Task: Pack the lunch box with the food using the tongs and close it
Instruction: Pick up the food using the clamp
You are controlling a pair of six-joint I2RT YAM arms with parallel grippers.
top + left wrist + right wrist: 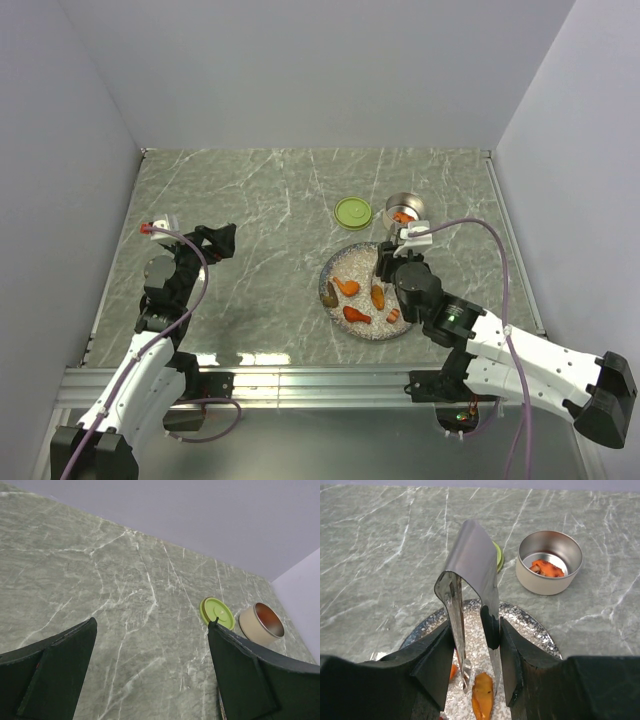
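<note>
Top external view, L to R: left gripper (223, 240) sits over the left side of the grey-green marble table (260, 190), fingers spread wide apart w/ nothing between them. Left wrist view says the same: both dark fingers (55, 665) at the frame's sides, bare marble in the gap, and the lid and tin far off at upper right.

Next, approx mid-table, the lime-green lid (353, 212) lies flat on the marble, off the lunch box, just left of it and not touching. Below the lid is the speckled plate (365, 268) w/ food (346, 287) on it: four orange-red pcs plus one dark pc at its left edge.

Right gripper (387, 263) is over the plate's upper right part. Right wrist view: its fingers are clamped on the tongs (472, 560), one finger pressing each arm from outside. Tongs' joined bend points away toward the tin, tips point down over the plate (535, 627), just above an orange pc (482, 700). Can't tell if the tips touch it. Tips are a little apart, nothing gripped between them.

Furthest right, the lunch box (403, 210) stands upright and open on the table, just beyond the plate's rim. Inside, approx two orange pcs (547, 569) lie on the bottom.
</note>
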